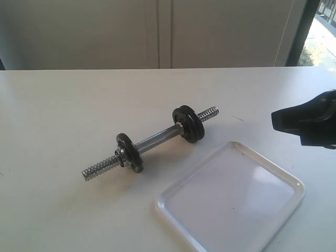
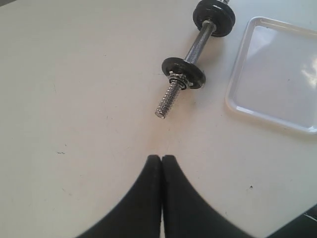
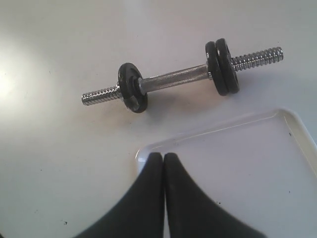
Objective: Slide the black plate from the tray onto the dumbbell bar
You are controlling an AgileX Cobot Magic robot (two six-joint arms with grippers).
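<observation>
The dumbbell bar (image 1: 157, 140) lies slantwise on the white table. A pair of black discs (image 1: 189, 124) sits side by side near its right threaded end. A single black disc (image 1: 129, 153) with a silver collar nut (image 1: 119, 156) sits near the left end. The white tray (image 1: 231, 199) lies in front of the bar and holds nothing; no black plate rests in it. My right gripper (image 1: 274, 119) hovers at the right edge, shut and holding nothing, its tips above the tray's corner (image 3: 148, 151). My left gripper (image 2: 162, 157) is shut and holds nothing, short of the bar's threaded end (image 2: 166, 101).
The table (image 1: 63, 115) is plain white, with a pale wall and cabinet doors behind its far edge. A window strip shows at the upper right. The tray's near corner runs off the bottom of the exterior view.
</observation>
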